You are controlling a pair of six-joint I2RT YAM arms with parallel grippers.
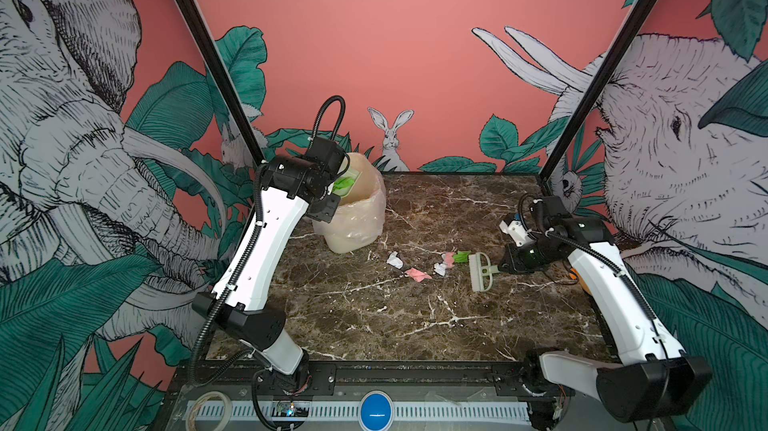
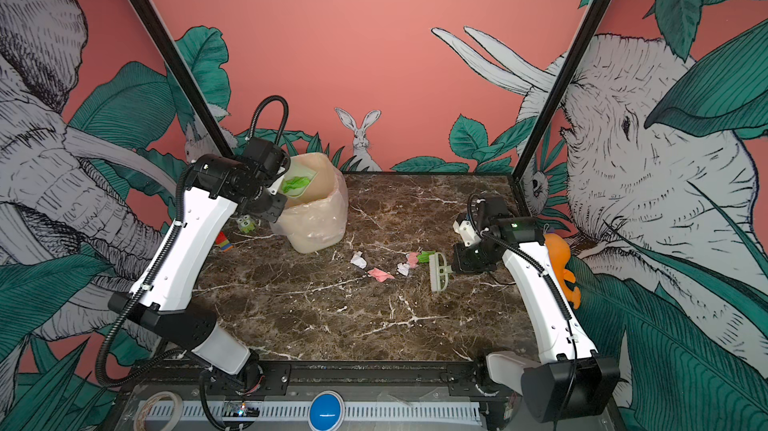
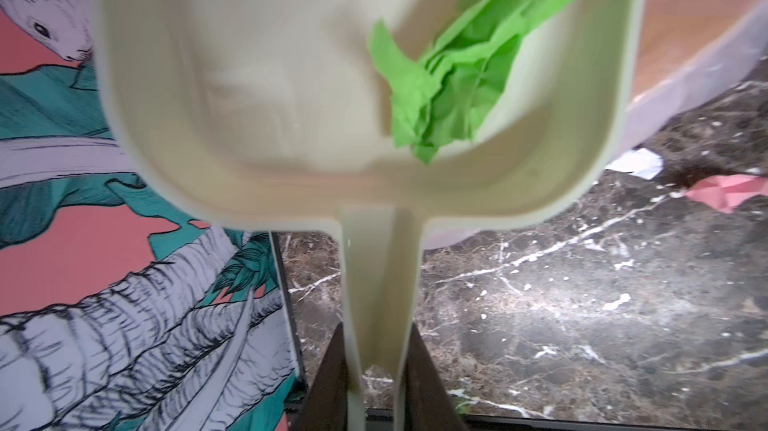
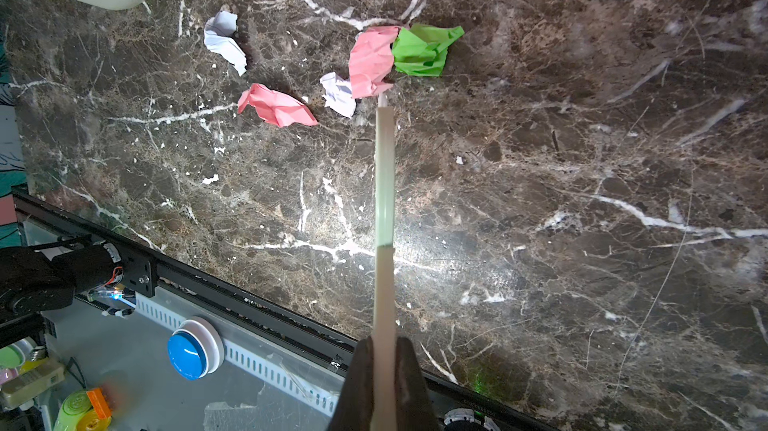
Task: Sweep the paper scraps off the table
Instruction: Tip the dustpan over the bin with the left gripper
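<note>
Several crumpled paper scraps lie mid-table (image 1: 374, 316): a white one (image 1: 395, 260), a pink one (image 1: 417, 274), a second white one (image 4: 338, 94), a second pink one (image 4: 371, 60) and a green one (image 4: 424, 51). My right gripper (image 4: 384, 343) is shut on the handle of a pale brush (image 1: 481, 272), whose bristles hang above the table just right of the scraps. My left gripper (image 3: 378, 333) is shut on the handle of a cream dustpan (image 3: 257, 88), held tilted over the lined bin (image 1: 357, 217). A green scrap (image 3: 449, 88) lies in the pan.
A small green owl figure (image 2: 246, 224) and a coloured block (image 2: 224, 243) sit at the far left behind my left arm. An orange toy (image 2: 561, 260) is at the right edge. Black frame posts stand at the back corners. A blue button (image 1: 376, 410) sits on the front rail.
</note>
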